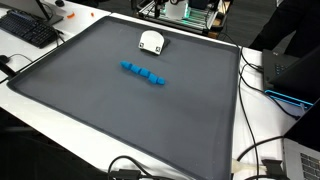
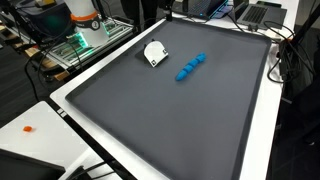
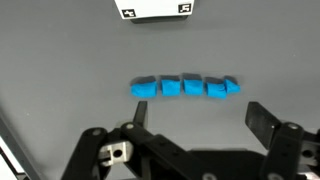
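Hovering over the work surface, the black claw (image 3: 198, 125) has its two fingers spread wide apart with nothing between them. It shows in the wrist view and, partly, at the top edge of both exterior views.

Under it lies the large dark grey mat (image 1: 90, 120), which fills nearly the whole tabletop in both exterior views (image 2: 170, 125). Next in size is the white boxy object with a black-and-white marker print (image 1: 151, 41). It sits near the mat's far edge, at twelve o'clock from the claw in the wrist view (image 3: 155, 8) and just beyond the blocks (image 2: 155, 53).

Smallest, and nearest the claw, is the row of five small blue blocks (image 3: 185, 87). They lie flat on the mat, side by side and close together, straight ahead at twelve o'clock from the fingers. In both exterior views the row (image 1: 143, 73) (image 2: 190, 67) sits apart from the white object.

I'd judge the blocks to be light and rigid, and easily nudged. Whether they are plastic or foam I cannot tell. The safest hold looks to be on an end block, at three or nine o'clock in the row, pinched across its two free flat sides.
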You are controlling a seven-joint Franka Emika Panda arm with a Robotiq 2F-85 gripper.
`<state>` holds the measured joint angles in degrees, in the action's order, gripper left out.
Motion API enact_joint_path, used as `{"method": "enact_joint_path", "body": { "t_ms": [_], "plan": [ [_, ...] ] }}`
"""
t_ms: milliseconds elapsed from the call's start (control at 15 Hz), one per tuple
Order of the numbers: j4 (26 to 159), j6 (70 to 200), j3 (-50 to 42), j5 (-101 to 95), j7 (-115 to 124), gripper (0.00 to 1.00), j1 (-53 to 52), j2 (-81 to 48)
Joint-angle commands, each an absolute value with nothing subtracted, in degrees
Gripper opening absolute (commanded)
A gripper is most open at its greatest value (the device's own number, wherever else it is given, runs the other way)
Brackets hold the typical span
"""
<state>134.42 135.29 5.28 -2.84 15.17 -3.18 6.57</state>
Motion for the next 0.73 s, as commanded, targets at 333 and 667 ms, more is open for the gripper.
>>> {"method": "enact_joint_path", "body": {
  "t_ms": [333, 667],
  "plan": [
    [133.35, 135.47, 5.49, -2.72, 13.19, 1.00, -3.83, 5.22],
    [133.35, 135.47, 5.49, -2.72, 13.19, 1.00, -3.83, 5.22]
  ]
}}
